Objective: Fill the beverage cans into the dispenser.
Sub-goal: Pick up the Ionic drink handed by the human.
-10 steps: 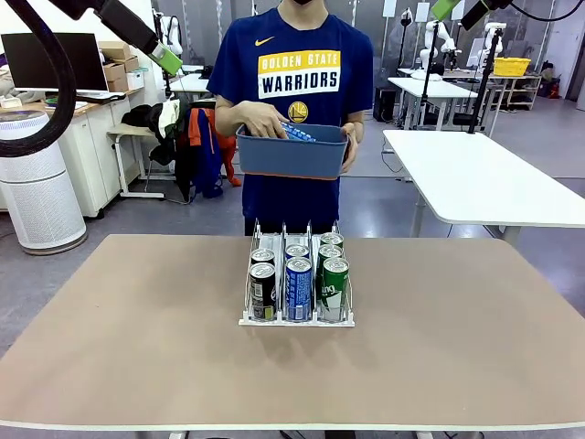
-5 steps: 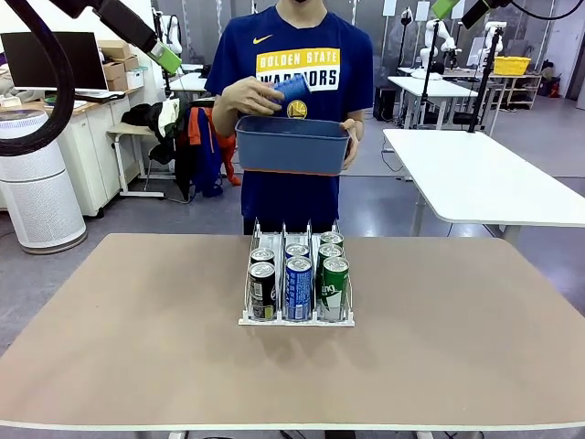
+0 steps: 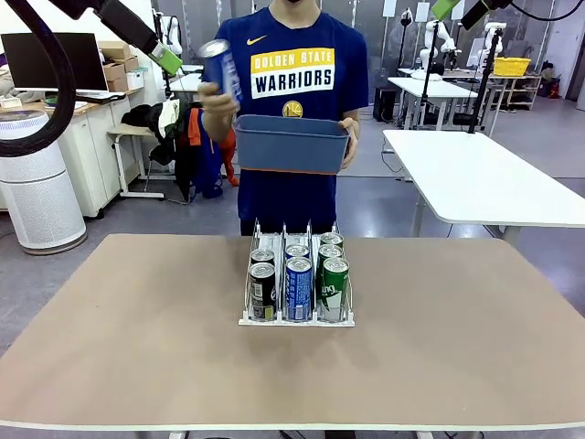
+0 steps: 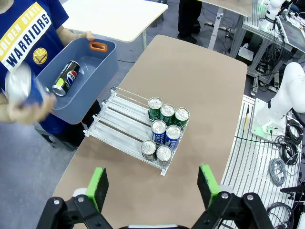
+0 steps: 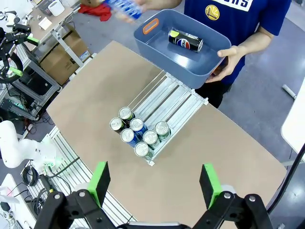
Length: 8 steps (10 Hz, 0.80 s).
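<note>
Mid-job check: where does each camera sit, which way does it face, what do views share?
Front view: robot's table edge, facing the person holding the bin; left arm top left.
Left wrist view: high up, looking down past the open left gripper at the dispenser.
Right wrist view: high up, looking down past the open right gripper.
Shared: all three show dispenser and bin.

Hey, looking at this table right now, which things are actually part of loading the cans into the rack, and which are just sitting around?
Part of the job:
- dispenser
- seven cans standing in it
- blue can held up by the person
- dark can lying in the bin

Just around:
- white side table
- white cylindrical unit
- monitor
- yellow crate
</note>
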Motion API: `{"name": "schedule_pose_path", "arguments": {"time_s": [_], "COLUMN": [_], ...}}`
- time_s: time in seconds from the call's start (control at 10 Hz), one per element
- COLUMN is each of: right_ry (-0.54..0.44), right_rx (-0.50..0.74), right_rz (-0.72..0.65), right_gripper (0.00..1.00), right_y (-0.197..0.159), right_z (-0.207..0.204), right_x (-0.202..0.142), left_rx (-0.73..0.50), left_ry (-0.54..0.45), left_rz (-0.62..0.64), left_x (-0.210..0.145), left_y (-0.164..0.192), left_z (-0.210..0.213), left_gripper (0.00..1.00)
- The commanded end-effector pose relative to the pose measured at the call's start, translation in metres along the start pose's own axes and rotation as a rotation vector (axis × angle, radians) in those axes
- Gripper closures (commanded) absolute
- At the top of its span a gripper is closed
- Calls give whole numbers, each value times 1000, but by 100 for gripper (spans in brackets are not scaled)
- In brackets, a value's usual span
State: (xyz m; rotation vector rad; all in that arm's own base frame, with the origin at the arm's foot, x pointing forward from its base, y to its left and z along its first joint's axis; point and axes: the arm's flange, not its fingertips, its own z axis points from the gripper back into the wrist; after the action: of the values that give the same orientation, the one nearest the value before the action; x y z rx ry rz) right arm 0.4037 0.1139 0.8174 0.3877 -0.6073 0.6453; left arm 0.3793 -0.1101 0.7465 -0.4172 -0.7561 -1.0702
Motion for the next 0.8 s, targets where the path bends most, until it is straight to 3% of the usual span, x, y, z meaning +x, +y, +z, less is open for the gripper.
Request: {"name": "schedule_pose_path", "arguments": {"time_s": [0.0, 0.7], "right_ry": [0, 0], "right_rx": [0, 0], "right_rz": [0, 0], "right_gripper": [0, 0], "right_y": [0, 0], "right_z": [0, 0], "right_x": [0, 0], "left_rx": [1, 1], "left_ry": [10, 10], "left_rz": [5, 5], "left_x": [-1, -1], "left_y": [-1, -1], "left_z": [1, 1], "left_gripper": [0, 0]}}
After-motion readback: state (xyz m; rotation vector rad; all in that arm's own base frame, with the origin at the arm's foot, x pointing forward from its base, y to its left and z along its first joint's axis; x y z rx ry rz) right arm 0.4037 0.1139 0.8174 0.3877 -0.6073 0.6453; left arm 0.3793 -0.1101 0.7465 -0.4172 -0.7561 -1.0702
